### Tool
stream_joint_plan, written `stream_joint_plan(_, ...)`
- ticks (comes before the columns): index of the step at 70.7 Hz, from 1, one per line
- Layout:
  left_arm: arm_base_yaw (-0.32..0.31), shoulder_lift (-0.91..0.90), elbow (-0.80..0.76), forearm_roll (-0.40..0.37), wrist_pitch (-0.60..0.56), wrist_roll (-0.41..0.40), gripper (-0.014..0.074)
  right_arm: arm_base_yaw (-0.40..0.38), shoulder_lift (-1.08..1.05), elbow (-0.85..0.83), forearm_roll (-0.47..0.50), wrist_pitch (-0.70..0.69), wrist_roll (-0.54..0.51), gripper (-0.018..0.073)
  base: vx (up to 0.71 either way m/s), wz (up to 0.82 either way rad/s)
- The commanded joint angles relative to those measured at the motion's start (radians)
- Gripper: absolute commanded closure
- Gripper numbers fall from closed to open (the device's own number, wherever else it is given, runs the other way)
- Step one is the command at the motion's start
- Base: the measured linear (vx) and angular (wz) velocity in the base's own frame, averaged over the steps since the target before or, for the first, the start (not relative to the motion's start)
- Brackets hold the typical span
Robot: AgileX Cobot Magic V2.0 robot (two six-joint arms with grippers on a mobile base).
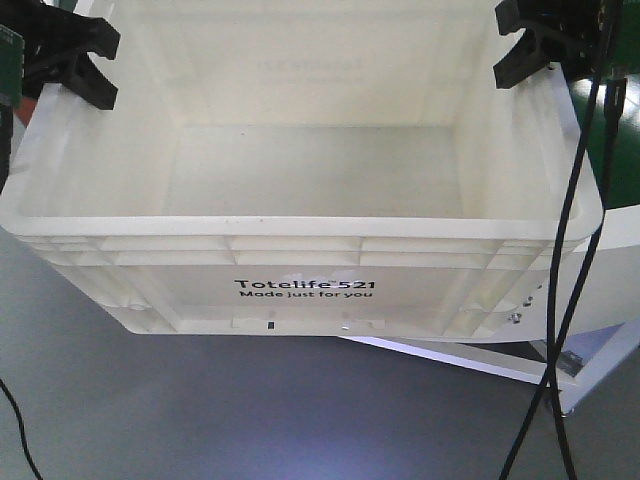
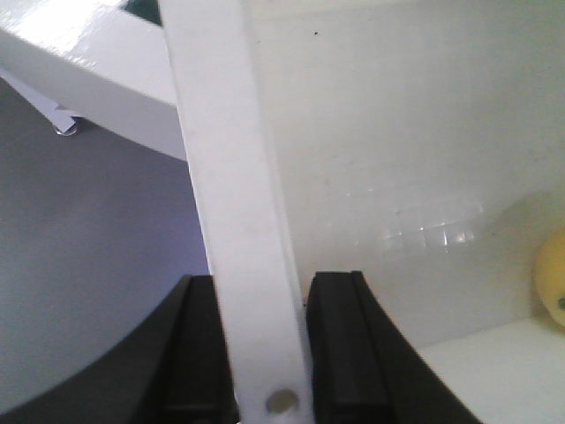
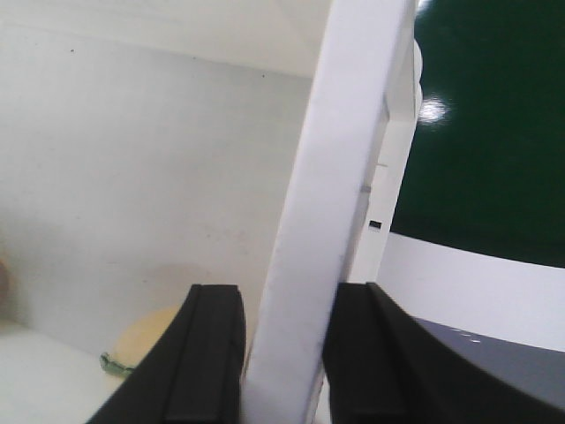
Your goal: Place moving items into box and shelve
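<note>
Front view: the cream-white box fills most of the frame, open top up, with black print "Totelife 521 Made just for you" on the near wall. The left gripper is seen at the box's left rim and the right gripper at its right rim, each w/ black prongs straddling the edge. A black cable hangs down past the box's right end. A white table w/ green top lies behind and to the right. The box's near bottom edge is seen over grey floor.

Left wrist view: the box rim runs up through the frame and is pinched by the left gripper, one black finger outside the wall, the other inside. A yellow toy is partly seen at the right edge, inside the box on its bottom, against the inner wall.

Right wrist view: the opposite rim is clamped by the right gripper, fingers pressed to either side of the wall. Another yellow toy, w/ a green leaf, lies on the box bottom near the inner finger. A brownish sliver at the far left edge is too small to identify.
</note>
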Motion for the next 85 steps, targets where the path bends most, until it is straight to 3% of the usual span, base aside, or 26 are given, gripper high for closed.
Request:
stream_joint_plan(1,-0.015,-0.056,-0.044,-0.142,-0.094,0.010,0.0613,0.010,-0.057,-0.038,0.155,-0.090,-0.017,0.0571,-0.16,0.39)
stream_joint_plan(85,-0.015,-0.056,-0.044,-0.141,-0.094,0.010,0.0613,0.010,-0.057,-0.038,0.155,-0.091,-0.017,0.0571,-0.15,0.50)
